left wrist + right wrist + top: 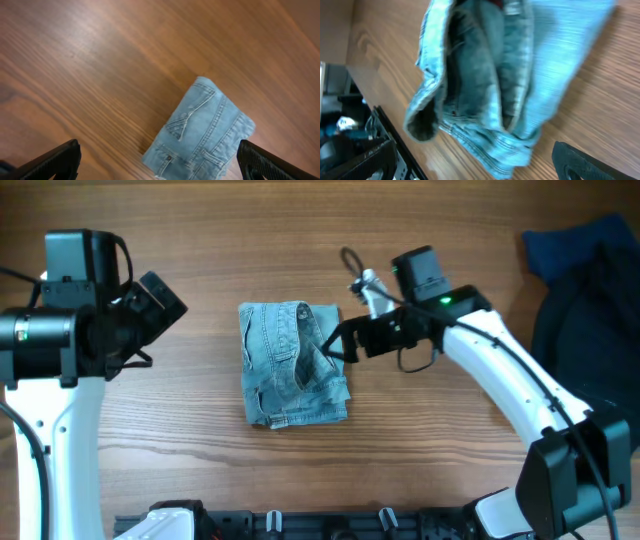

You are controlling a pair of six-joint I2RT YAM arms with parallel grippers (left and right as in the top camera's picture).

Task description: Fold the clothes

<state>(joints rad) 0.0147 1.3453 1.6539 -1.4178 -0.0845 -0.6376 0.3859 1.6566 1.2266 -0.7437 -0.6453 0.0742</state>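
The clothes (292, 363), light blue denim shorts, lie folded into a compact rectangle in the middle of the table. My right gripper (336, 344) is open at the fold's right edge, raised above the wood. In the right wrist view the bunched denim layers (490, 75) fill the frame just ahead of the open right gripper (470, 167), and nothing is gripped. My left gripper (160, 170) is open and raised well away to the left. From there the folded shorts (202, 132) show in part on the bare wood, with nothing between the fingers (55, 162).
A dark navy fabric pile (590, 290) lies at the table's right side, behind the right arm. A black rail (320, 525) runs along the front edge. The left arm's base (40, 340) stands at the far left.
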